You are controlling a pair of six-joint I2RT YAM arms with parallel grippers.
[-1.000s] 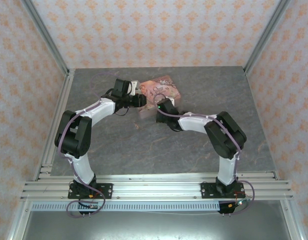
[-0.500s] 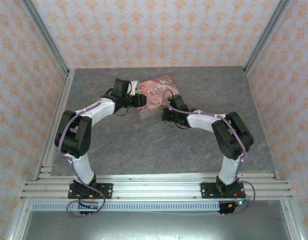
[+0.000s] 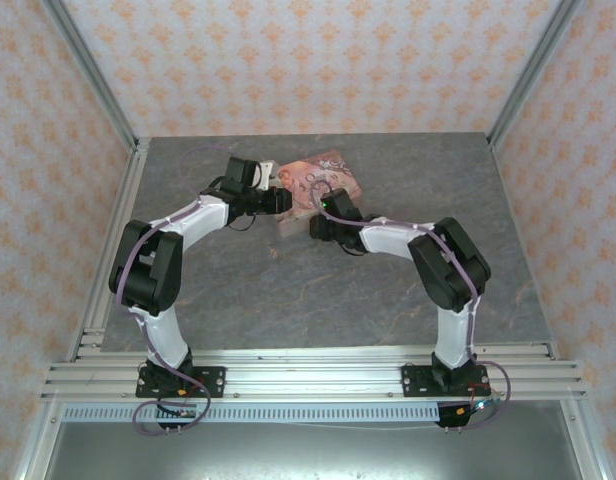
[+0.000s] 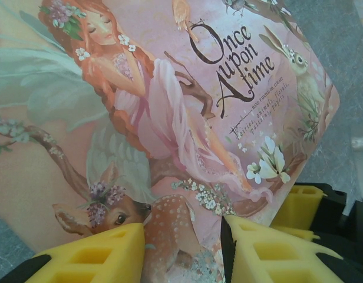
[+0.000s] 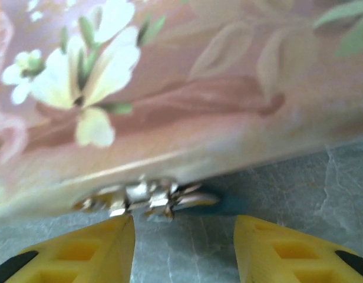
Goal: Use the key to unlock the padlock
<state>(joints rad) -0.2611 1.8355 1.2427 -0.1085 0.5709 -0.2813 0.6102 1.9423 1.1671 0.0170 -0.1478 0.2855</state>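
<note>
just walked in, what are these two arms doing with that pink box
Both arms meet at the pink storybook box. The left gripper has its fingers open over the box's illustrated face, not gripping it. The right gripper is open and empty, aimed at a blurred silvery metal fitting on the box's edge, with a teal patch beside it, possibly the padlock.

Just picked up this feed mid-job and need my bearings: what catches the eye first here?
The pink "Once upon a time" box at the far middle of the table draws the eye first. The left gripper is open, low over its illustrated face. The right gripper is open at the box's bottom edge, facing a blurred bit of shiny metal there.
</note>
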